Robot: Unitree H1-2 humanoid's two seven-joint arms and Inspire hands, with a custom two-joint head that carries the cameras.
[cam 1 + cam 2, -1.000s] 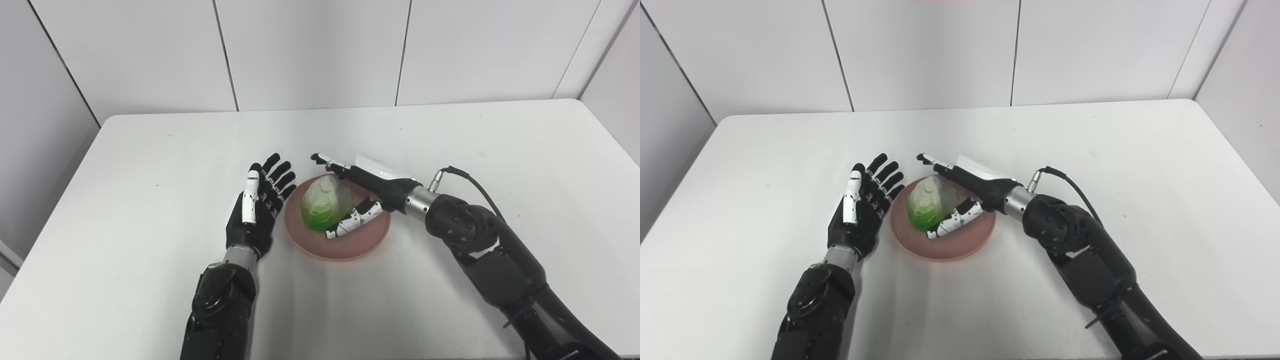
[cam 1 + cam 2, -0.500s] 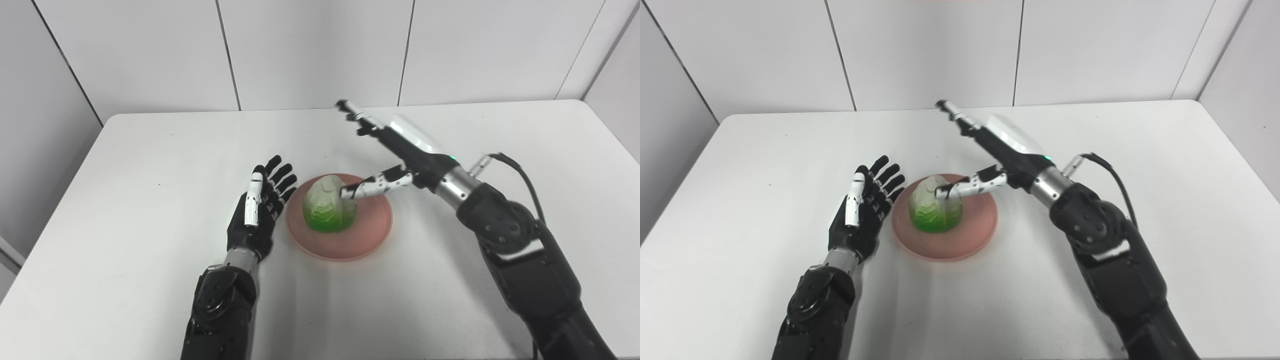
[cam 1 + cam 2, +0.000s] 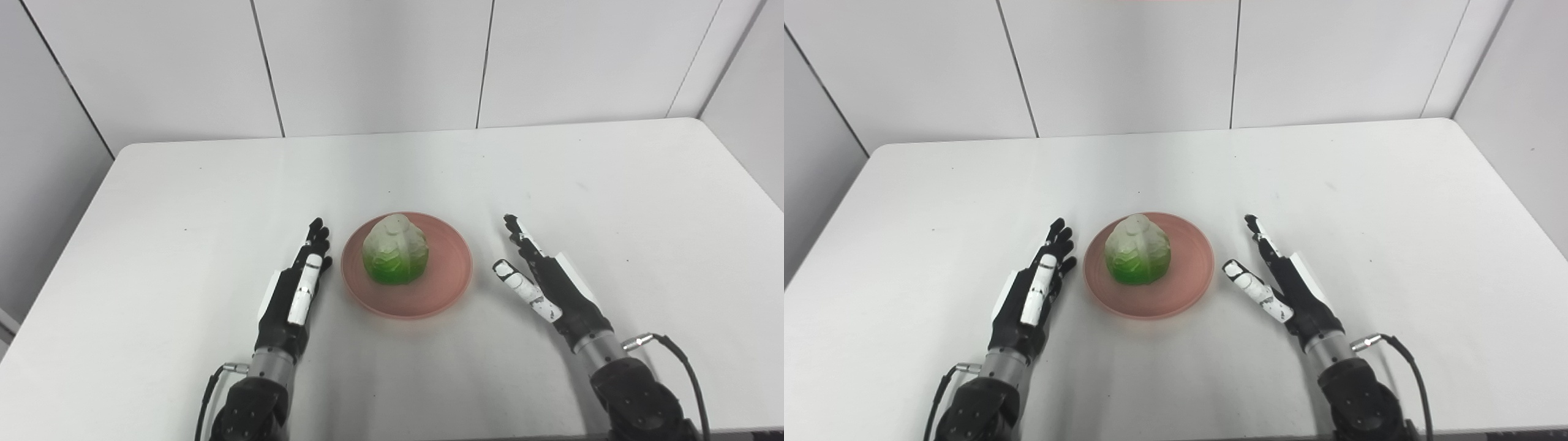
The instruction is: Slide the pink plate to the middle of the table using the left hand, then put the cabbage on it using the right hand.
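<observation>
A pink plate lies near the middle of the white table. On it stands a cabbage, pale on top and bright green at its base. My left hand hovers open over the table just left of the plate, fingers stretched forward, not touching the rim. To the right of the plate my right hand is open too, fingers straight, a short gap from the rim. Neither hand holds anything.
White wall panels rise right behind the table's far edge. The table's left edge drops off beside a grey wall. A cable loops from my right wrist near the front edge.
My right hand let go of the cabbage, lifted away and came to hover over the table to the right of the plate. My left hand drew back toward me. The camera view shifted slightly.
</observation>
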